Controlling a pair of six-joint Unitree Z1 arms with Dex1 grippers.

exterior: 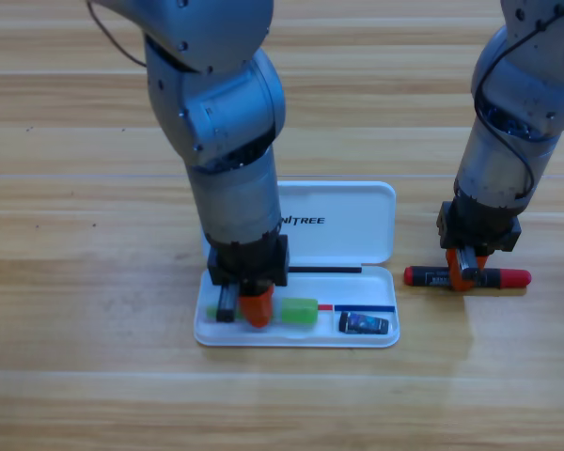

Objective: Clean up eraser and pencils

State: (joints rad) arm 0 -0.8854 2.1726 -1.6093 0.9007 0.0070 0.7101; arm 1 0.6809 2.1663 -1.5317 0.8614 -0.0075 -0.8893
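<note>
The white case lies open at the table's middle, its tray toward the front. In the tray's right end sits the dark eraser. Along the tray's left half lies the lime-green pencil. My left gripper points straight down on that pencil and covers its middle. The black pencil with red ends lies flat on the table, right of the case. My right gripper is down over this pencil's middle and hides its own grip.
Bare wooden table surrounds the case on every side. The left arm's thick grey body rises over the case lid and hides part of it. The right arm comes down from the top right corner.
</note>
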